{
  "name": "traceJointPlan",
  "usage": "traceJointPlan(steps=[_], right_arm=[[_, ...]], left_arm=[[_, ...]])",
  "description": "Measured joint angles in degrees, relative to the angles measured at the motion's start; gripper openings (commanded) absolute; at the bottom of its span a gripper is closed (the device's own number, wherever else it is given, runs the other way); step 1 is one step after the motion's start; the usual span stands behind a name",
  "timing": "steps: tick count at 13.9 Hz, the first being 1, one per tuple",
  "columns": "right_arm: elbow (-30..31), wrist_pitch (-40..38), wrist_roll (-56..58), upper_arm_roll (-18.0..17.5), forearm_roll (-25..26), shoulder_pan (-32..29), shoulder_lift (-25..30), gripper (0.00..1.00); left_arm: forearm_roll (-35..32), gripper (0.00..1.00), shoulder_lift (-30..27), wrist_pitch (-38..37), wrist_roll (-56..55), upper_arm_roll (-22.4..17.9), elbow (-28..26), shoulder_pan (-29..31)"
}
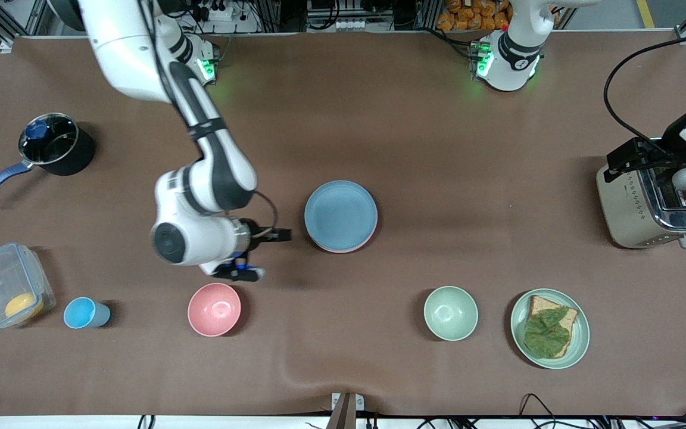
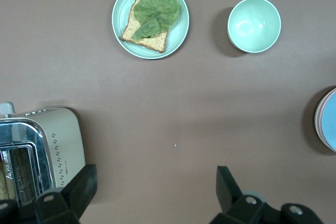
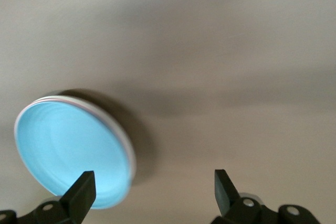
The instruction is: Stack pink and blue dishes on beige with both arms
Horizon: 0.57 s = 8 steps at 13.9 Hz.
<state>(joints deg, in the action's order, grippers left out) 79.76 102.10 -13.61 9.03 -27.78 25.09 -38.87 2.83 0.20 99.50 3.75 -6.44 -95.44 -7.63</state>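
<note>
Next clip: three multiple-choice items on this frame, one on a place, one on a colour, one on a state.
1. The left hand is over:
A. the toaster
B. the pot
C. the blue cup

2. Top plate of the stack:
A. pink
B. blue
C. beige

3. The right hand:
A. shut on a plate
B. shut, holding nothing
C. open, holding nothing

Answers:
1 A, it hangs above the toaster's edge.
2 B, a pink rim shows beneath the blue plate.
3 C, its fingers stand apart, off the stack.

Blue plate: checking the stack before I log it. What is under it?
A pink plate's rim peeks out beneath the blue plate. Whether a beige plate lies below that cannot be seen; the two upper plates cover it.
</note>
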Motion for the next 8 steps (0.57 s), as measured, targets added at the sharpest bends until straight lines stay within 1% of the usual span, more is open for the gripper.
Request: traceJointPlan(steps=[2, 5, 6, 8], right_arm=[[-1.1, -5.2, 5.0, 0.5, 5.1, -5.6, 2.0, 1.0], [-1.2, -9.1, 13.6, 0.7, 14.1, -12.5, 4.9, 1.0], [-1.2, -10.0, 15.2, 0.7, 16.8, -14.1, 5.5, 1.0], [-1.3, -10.5, 16.3, 0.7, 20.6, -15.8, 6.9, 1.0]], left_arm=[[0.0, 1.0, 0.0, 0.0, 0.1, 0.0, 0.0, -0.1], [0.0, 1.0, 0.0, -0.5, 0.1, 0.0, 0.0, -0.2], [-0.1, 1.0, 0.0, -0.6, 0.1, 0.0, 0.0, -0.2], [-0.1, 1.0, 0.0, -0.7, 0.1, 0.0, 0.0, -0.2]])
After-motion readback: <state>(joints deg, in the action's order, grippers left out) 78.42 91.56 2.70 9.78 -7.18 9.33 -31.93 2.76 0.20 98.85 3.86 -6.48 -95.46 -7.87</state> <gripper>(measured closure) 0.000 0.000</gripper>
